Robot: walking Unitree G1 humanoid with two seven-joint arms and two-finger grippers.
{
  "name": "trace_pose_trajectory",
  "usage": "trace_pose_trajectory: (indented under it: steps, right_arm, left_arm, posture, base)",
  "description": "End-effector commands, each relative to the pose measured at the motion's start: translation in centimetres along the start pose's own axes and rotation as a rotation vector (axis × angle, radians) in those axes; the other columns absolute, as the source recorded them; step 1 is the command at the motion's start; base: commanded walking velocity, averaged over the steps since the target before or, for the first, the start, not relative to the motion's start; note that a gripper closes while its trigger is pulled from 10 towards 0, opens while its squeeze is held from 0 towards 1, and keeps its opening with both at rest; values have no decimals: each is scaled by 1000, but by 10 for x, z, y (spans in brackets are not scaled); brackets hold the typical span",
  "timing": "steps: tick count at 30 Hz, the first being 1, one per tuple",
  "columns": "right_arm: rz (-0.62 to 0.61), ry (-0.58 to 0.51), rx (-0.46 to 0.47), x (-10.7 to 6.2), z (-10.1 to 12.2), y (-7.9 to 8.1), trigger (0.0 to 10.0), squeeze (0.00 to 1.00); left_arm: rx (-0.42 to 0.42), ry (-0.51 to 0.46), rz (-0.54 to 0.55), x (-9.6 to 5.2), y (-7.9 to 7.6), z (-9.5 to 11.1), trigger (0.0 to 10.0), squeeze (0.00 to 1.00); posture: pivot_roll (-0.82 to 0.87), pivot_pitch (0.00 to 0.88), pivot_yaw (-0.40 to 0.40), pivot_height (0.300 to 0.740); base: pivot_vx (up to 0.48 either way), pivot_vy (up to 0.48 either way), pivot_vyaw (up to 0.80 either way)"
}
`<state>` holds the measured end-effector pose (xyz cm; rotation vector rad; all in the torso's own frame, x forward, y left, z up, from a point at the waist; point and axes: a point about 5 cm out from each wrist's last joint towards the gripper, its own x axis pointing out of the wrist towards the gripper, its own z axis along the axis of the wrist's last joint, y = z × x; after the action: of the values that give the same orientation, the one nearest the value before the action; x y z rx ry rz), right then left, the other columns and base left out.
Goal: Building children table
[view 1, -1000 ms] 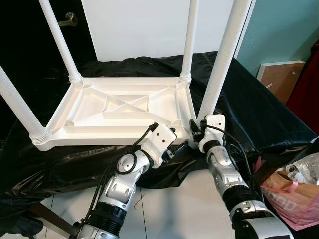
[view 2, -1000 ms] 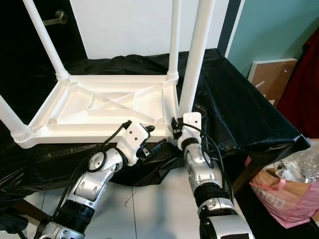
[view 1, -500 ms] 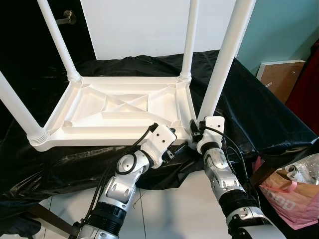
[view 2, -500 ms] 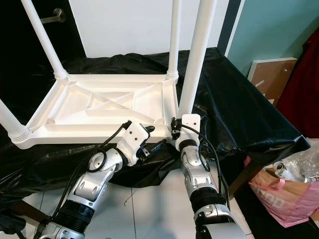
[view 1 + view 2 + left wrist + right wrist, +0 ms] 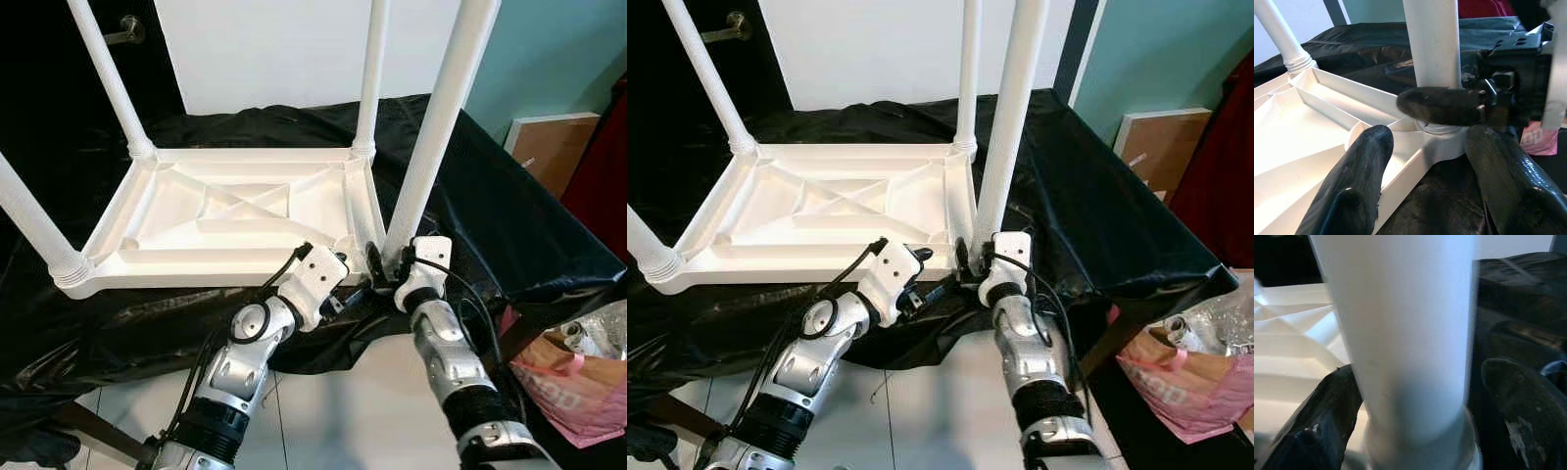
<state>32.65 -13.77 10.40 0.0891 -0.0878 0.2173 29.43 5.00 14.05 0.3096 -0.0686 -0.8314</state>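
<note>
The upturned tabletop (image 5: 235,211) and its near-right leg (image 5: 436,127) look like white moulded plastic, matt to softly satin, the leg faintly grainy and ribbed at its screwed base. Beneath them lies a crinkled black sheet (image 5: 509,225) with a glossy, film-like sheen, over smooth pale floor tiles (image 5: 323,411). The left gripper (image 5: 1437,147) has matt, rubbery black fingers, scuffed in places, on brushed silver metal arms with white plastic housings.

Quick count: one upside-down white tabletop (image 5: 235,211) with four legs (image 5: 436,122) sticking up, one black sheet (image 5: 509,230), two grippers, left (image 5: 355,291) and right (image 5: 384,262), one pink bag (image 5: 563,387), one cardboard box (image 5: 549,147).
</note>
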Motion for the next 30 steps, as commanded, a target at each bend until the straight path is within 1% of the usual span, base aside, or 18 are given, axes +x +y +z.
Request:
trace_pose_trajectory:
  steps: [1,2,3,4,5,6,8,11,12,14,15,16,17,18,19,20,24,30]
  right_arm:
    - [48,6,4,-2,0,-3,10000,1000]
    - [104,4,-24,-2,2,-8,10000,780]
    - [104,4,-24,-2,2,-8,10000,780]
    - [138,3,-45,-2,4,-11,10000,780]
    - [183,9,-58,0,5,-12,10000,0]
    - [238,15,-78,4,8,-11,10000,0]
    - [301,23,-96,8,12,-9,10000,0]
    - [313,23,-99,10,13,-9,10000,0]
    - [335,29,-124,12,14,-8,10000,0]
    - [353,39,-135,15,15,-8,10000,0]
    - [370,54,-150,18,15,-8,8627,0]
    - [370,54,-150,18,15,-8,8627,0]
    - [384,71,-156,20,14,-8,7255,0]
    - [384,71,-156,20,14,-8,7255,0]
    - [390,83,-162,21,14,-9,824,0]
    - [390,96,-168,21,12,-11,0,0]
    - [389,103,-170,21,12,-12,0,0]
    - [375,164,-179,18,1,-19,0,0]
  left_arm:
    - [8,13,60,0,1,-2,10000,0]
    - [8,13,59,0,1,-2,10000,0]
    - [8,13,59,0,1,-2,10000,0]
    - [9,12,58,0,2,-2,10000,0]
    - [8,11,56,0,2,-1,10000,0]
    - [9,10,50,1,1,-1,10000,0]
    - [10,8,43,3,-1,-1,10000,0]
    - [11,8,41,4,-1,0,10000,0]
    - [10,5,41,4,0,0,10000,0]
    - [11,4,42,5,0,1,10000,0]
    - [20,8,44,5,1,0,10000,0]
    - [20,8,44,5,1,0,10000,0]
    - [24,10,46,5,1,0,10000,0]
    - [24,10,46,5,1,0,10000,0]
    - [26,11,48,5,1,0,10000,0]
    - [25,11,52,5,2,0,10000,0]
    - [24,10,55,5,2,0,10000,0]
    - [22,13,65,4,4,0,10000,0]
  posture:
    - [-36,0,-9,740]
    - [-40,0,-5,740]
    - [-40,0,-5,740]
    - [-45,0,0,740]
    - [-52,0,5,740]
    - [-57,0,10,740]
    - [-59,0,11,740]
    - [-59,0,11,740]
    - [-60,0,12,740]
    - [-58,0,10,740]
    - [-54,0,6,740]
    - [-54,0,6,740]
    - [-52,0,5,740]
    - [-52,0,5,740]
    - [-47,0,-1,740]
    - [-43,0,-5,740]
    - [-43,0,-5,740]
    - [-42,0,-10,740]
  base:
    - [0,0,0]
    - [0,0,0]
    - [0,0,0]
    - [0,0,0]
    - [0,0,0]
    - [0,0,0]
    - [0,0,0]
    - [0,0,0]
    - [0,0,0]
    - [0,0,0]
    - [0,0,0]
    - [0,0,0]
    - [0,0,0]
    - [0,0,0]
    - [0,0,0]
    - [0,0,0]
    - [0,0,0]
    - [0,0,0]
